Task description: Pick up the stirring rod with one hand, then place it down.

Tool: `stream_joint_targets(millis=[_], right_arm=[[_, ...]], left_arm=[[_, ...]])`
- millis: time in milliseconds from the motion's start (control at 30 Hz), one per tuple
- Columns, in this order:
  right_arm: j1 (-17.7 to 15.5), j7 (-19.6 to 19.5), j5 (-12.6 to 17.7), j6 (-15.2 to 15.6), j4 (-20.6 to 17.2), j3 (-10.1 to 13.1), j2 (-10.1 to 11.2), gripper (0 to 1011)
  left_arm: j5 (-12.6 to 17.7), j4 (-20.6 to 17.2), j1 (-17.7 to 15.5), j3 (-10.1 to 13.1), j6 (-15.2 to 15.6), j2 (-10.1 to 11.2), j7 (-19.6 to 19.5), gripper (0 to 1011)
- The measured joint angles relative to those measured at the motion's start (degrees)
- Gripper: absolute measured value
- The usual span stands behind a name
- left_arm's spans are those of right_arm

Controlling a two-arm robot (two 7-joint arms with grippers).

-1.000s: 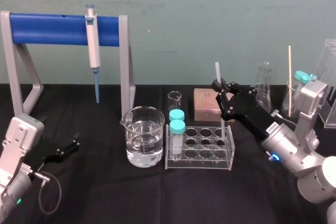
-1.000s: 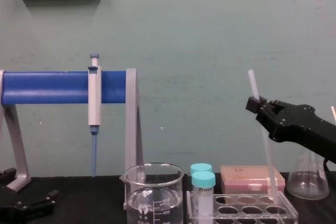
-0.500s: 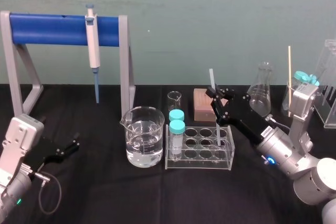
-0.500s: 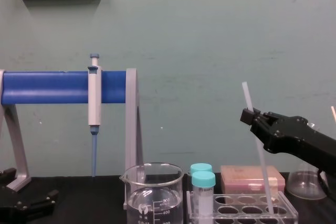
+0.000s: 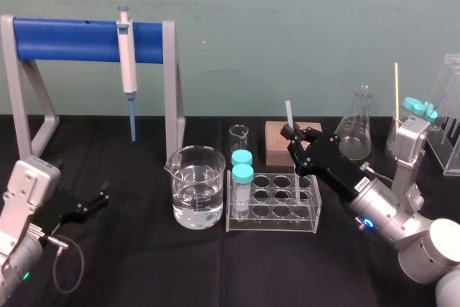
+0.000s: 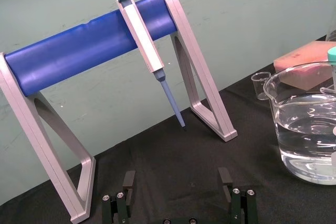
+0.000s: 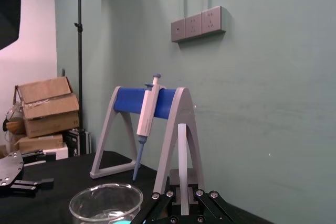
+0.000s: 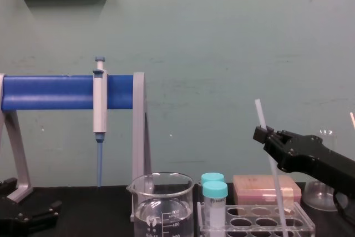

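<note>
Looking at the head view, you see the R gripper (image 5: 291, 134) right of centre, over the right end of the clear tube rack (image 5: 273, 226), its black jaws clamped on the stirring rod (image 5: 288, 114). The rod is near upright w/ a slight tilt: its top end leans toward the robot's left and pokes up above the jaws. Chest view: the rod (image 8: 260, 114) runs down past the gripper (image 8: 264, 135) and its lower end sits inside the rack (image 8: 244, 213) at the right end; which well, you can't tell. R wrist view: the rod (image 7: 182, 150) stands straight up between the gripper's two fingers. The rack also holds two teal-capped tubes (image 5: 242, 177) at its left end. A large beaker (image 5: 194, 188), part-filled w/ clear liquid, stands just left of the rack, and a small glass beaker (image 5: 238, 136) stands behind them. A pink box (image 5: 275, 150) lies behind the rack, partly hidden by the gripper; a conical flask (image 5: 356, 129) stands to its right, apart from the jaws. A pipette (image 5: 128, 62) hangs on the blue-bar stand (image 5: 72, 39) at rear left. The L gripper (image 5: 99, 198) rests low at front left, well apart from the glassware; the L wrist view shows its fingers (image 6: 128, 179) spread apart over the black cloth.
</note>
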Motion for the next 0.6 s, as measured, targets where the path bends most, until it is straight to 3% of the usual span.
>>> stream_joint_targets(millis=[600], right_arm=[[1.6, 0.2, -0.2, 1.5, 4.5, 0.0, -0.9, 72]], left_arm=[[0.0, 0.0, 0.0, 0.0, 0.0, 0.0, 0.0, 1000]])
